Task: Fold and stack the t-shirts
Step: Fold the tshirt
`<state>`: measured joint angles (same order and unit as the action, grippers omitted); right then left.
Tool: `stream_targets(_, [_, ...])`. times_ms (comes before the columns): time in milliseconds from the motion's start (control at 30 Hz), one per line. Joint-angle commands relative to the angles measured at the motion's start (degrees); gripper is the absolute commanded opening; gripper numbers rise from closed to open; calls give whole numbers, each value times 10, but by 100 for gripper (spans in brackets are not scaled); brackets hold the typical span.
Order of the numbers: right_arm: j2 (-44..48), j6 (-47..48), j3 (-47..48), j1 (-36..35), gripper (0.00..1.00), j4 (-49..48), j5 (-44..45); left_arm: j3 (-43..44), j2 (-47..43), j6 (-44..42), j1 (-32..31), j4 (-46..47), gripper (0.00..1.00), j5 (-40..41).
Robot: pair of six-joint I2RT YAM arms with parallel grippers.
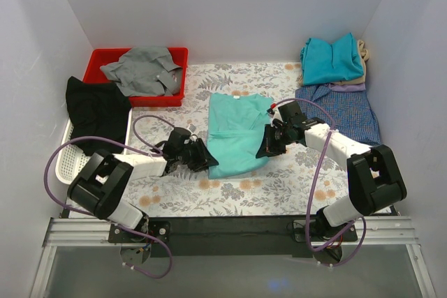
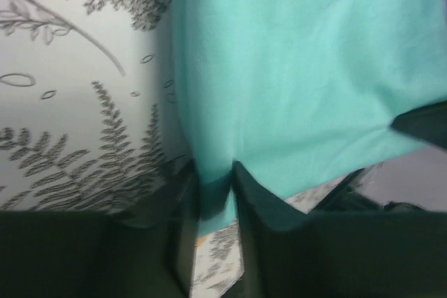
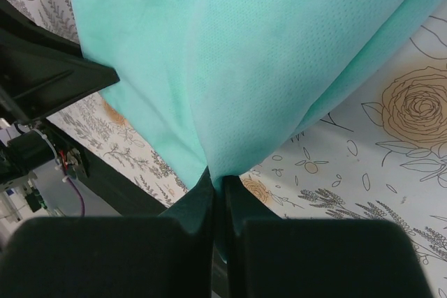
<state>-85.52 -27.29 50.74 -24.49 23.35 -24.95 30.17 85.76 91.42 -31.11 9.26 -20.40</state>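
**Material:** the mint-green shirt (image 1: 234, 130) is thin knit cloth, light and limp with no stiffness. It is likely to sag, drag and crease wherever it is unsupported. Take hold at the hem corners or along a folded edge, pinching through all layers. Lift both sides level so the fold does not slide apart.

**Position:** the shirt lies lengthwise in the middle of the flowered table (image 1: 279, 186), collar towards the far wall, with its sides apparently turned in. A stack of other shirts (image 1: 332, 59) lies at the far right, well apart.

**Right claw** (image 3: 218, 185): closed on a pinch of the shirt's near right edge. The cloth fans out from the tips.

**Left claw** (image 2: 215, 183): at the shirt's near left corner. The hem sits between its fingers (image 2: 258, 207), but the view is blurred, so whether they have clamped it cannot be told
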Motion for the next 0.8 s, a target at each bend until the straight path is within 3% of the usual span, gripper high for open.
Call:
stream_targets(0, [21, -7, -7, 1, 1, -17, 2, -27, -5, -6, -6, -24, 18, 30])
stream_targets(67, [25, -8, -10, 1, 1, -17, 6, -28, -23, -7, -7, -47, 4, 34])
stream_targets(133, [27, -10, -15, 1, 1, -17, 10, -30, -36, -14, -8, -63, 14, 33])
stream_targets(167, [29, -11, -18, 1, 1, -19, 10, -35, -50, -18, -8, -66, 29, 34])
stream_targets(200, [30, -12, -20, 1, 1, -20, 11, -38, -55, -19, -9, -66, 30, 34])
stream_targets(300, [31, -15, -26, 1, 1, -23, 12, -46, -70, -21, -10, -68, 0, 48])
stream_targets(767, [71, -22, -63, 1, 1, -22, -6, 57, -39, -72, -10, -170, 0, 19])
